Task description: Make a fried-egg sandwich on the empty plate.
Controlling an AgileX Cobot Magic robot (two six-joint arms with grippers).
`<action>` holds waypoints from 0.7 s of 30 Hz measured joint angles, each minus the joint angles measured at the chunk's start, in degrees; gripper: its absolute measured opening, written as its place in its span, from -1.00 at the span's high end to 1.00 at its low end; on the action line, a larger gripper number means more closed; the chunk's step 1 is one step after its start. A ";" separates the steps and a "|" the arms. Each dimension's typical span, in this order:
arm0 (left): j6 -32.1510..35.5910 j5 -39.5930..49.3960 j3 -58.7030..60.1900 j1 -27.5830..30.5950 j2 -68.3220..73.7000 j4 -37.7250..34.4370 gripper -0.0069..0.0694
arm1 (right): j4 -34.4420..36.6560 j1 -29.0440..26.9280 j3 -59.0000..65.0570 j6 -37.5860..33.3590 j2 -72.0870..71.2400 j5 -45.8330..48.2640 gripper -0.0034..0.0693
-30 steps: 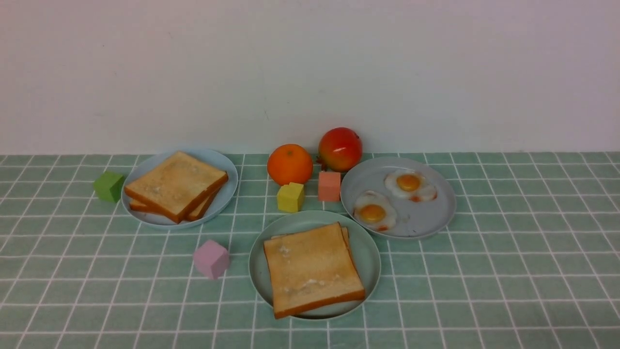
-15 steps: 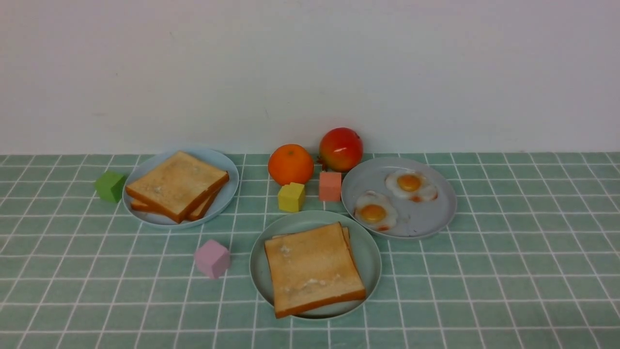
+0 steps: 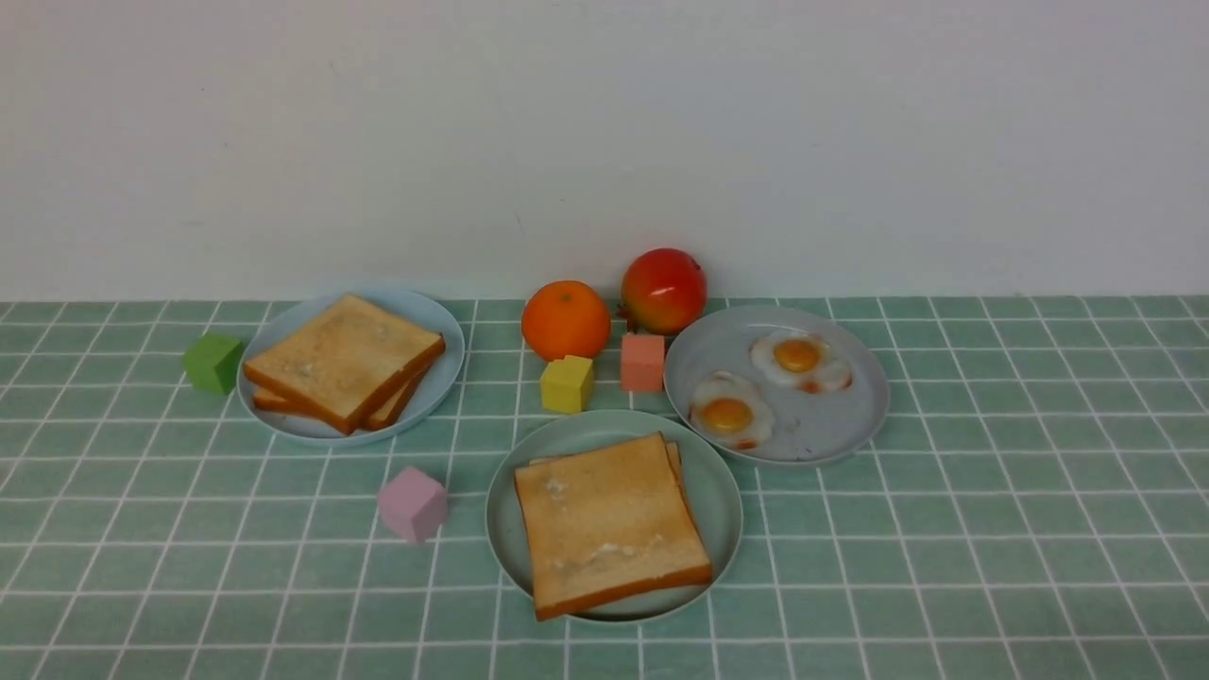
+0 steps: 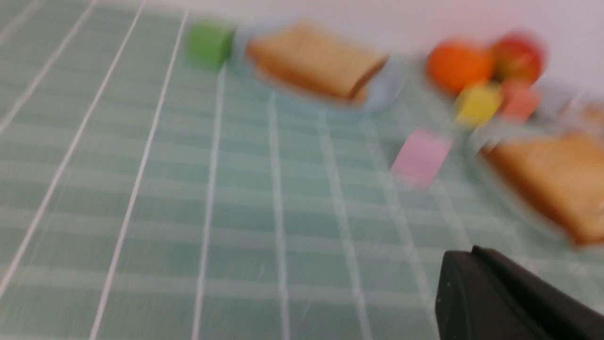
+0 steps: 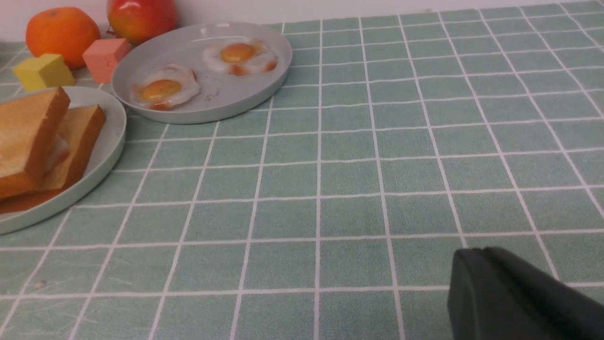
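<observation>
Green cloth with a white grid covers the bench [image 3: 945,586], running back to a pale wall [image 3: 604,142]. Near the middle sits the mint plate [image 3: 727,529], and on it the sandwich: top toast [image 3: 609,529] over bottom toast [image 5: 87,132], with egg [image 5: 57,150] peeking between them in the right wrist view. The top slice sits askew, one near corner reaching over the rim.

Both tools are closed and I see nothing held. The left tool [image 4: 476,264] and right tool [image 5: 476,264] each show only as a dark tip in their own wrist views, away from the food.

To my eye the build is done, so I'd leave it alone. If I had to nudge it, I'd expect the toast to be light and fairly stiff, happy to be taken by opposite crusts with a gentle squeeze; pinching the pale face could dent or crumble it. The egg I'd guess to be thin, floppy and slick, so the top slice may slide on it. I'd straighten that slice by its crust edges, low and slow, rather than lift the whole stack, which could come apart.

The spare eggs [image 3: 729,416] on the grey plate [image 3: 831,434], far and right, would probably want a shallow hold at the white rim, clear of the yolk. The spare toast [image 3: 345,359] at far left would go by its crust too.
</observation>
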 joint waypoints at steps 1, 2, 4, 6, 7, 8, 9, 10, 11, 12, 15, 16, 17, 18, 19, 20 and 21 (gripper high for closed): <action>-0.06 1.45 0.14 0.27 0.00 0.00 0.85 | 0.00 0.00 0.00 0.00 0.00 0.00 0.88; -0.06 1.54 0.14 0.31 0.00 0.00 0.85 | 0.00 0.00 0.00 0.00 0.00 0.00 0.88; -0.13 1.69 0.14 0.31 0.00 0.00 0.85 | 0.00 0.00 0.00 0.00 0.00 0.00 0.88; -0.13 1.64 0.14 0.31 0.00 0.00 0.85 | 0.00 0.00 0.00 0.00 0.00 0.00 0.87; -0.13 1.64 0.14 0.31 0.00 0.00 0.85 | 0.00 0.00 0.00 0.00 0.00 0.00 0.87; -0.13 1.64 0.14 0.31 0.00 0.00 0.85 | 0.00 0.00 0.00 0.00 0.00 0.00 0.87; -0.13 1.64 0.14 0.31 0.00 0.00 0.85 | 0.00 0.00 0.00 0.00 0.00 0.00 0.87; -0.13 1.64 0.14 0.31 0.00 0.00 0.85 | 0.00 0.00 0.00 0.00 0.00 0.00 0.87; -0.13 1.64 0.14 0.31 0.00 0.00 0.85 | 0.00 0.00 0.00 0.00 0.00 0.00 0.87; -0.13 1.64 0.14 0.31 0.00 0.00 0.85 | 0.00 0.00 0.00 0.00 0.00 0.00 0.86; -0.13 1.64 0.14 0.31 0.00 0.00 0.85 | 0.00 0.00 0.00 0.00 0.00 0.00 0.85; -0.13 1.64 0.14 0.31 0.00 0.00 0.85 | 0.00 0.00 0.00 0.00 0.00 0.00 0.85; -0.13 1.64 0.14 0.31 0.00 0.00 0.85 | 0.00 0.00 0.00 0.00 0.00 0.00 0.85; -0.13 1.64 0.14 0.31 0.00 0.00 0.85 | 0.00 0.00 0.00 0.00 0.00 0.00 0.85; -0.13 1.64 0.14 0.31 0.00 0.00 0.85 | 0.00 0.00 0.00 0.00 0.00 0.00 0.85; -0.13 1.62 0.14 0.31 0.00 0.00 0.85 | 0.00 0.00 0.00 0.00 0.00 0.00 0.85; -0.13 1.62 0.14 0.31 0.00 0.00 0.85 | 0.00 0.00 0.00 0.00 0.00 0.00 0.85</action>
